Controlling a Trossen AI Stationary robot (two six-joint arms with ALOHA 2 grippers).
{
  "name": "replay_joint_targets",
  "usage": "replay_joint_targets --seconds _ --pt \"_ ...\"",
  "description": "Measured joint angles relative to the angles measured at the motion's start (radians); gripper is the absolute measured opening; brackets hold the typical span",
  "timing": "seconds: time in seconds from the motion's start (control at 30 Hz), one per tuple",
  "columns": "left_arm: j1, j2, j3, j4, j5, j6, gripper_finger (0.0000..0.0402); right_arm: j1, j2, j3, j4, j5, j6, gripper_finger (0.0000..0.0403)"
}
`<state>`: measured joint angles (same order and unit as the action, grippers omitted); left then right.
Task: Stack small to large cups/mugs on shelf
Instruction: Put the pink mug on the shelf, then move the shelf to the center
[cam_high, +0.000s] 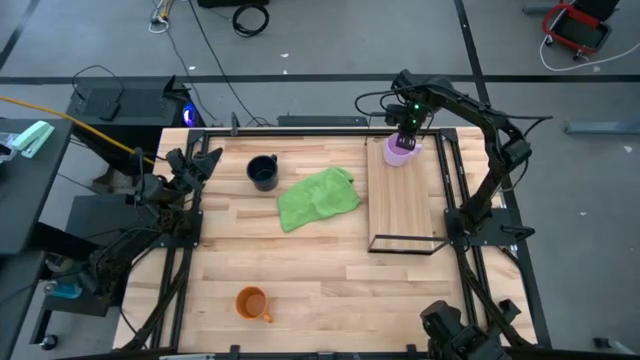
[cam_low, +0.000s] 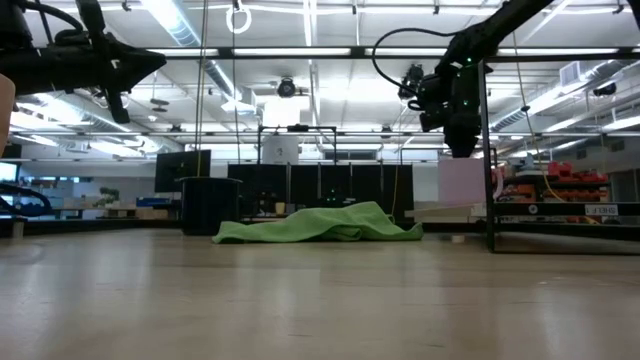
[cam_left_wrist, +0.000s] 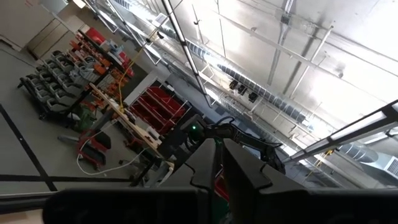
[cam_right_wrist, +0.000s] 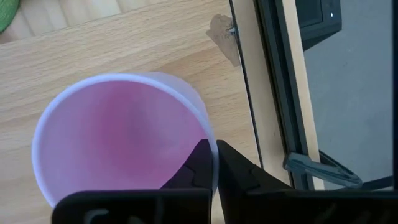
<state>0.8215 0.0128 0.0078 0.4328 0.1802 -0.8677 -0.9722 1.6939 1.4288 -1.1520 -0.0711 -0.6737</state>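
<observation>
We see pale purple mug (cam_high: 398, 153) on light wooden shelf board (cam_high: 404, 205)'s far end; crumpled green cloth (cam_high: 317, 197) between shelf and dark navy mug (cam_high: 263, 172); orange mug (cam_high: 251, 303) near front edge.

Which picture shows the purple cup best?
The right wrist view: the purple cup fills the picture, and the right gripper pinches its rim. The high view shows it small on the shelf, partly under the gripper. The low view shows only its pale side. The left wrist view misses it.

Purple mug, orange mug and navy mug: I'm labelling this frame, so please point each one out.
purple mug (cam_high: 398, 154), high view, on its rim by the right gripper.
orange mug (cam_high: 250, 302), high view, on its open top.
navy mug (cam_high: 263, 171), high view, on its dark inside.
</observation>
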Motion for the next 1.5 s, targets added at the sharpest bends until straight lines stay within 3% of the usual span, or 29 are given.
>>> replay_joint_targets --seconds 0.93,1.5 --pt "0.000 0.000 0.000 0.000 0.000 0.000 0.0042 0.000 -0.001 0.000 0.016 -0.013 0.016 0.0069" --pt "0.000 0.000 0.000 0.000 0.000 0.000 0.0044 0.000 -0.023 0.000 0.018 -0.012 0.022 0.0074"
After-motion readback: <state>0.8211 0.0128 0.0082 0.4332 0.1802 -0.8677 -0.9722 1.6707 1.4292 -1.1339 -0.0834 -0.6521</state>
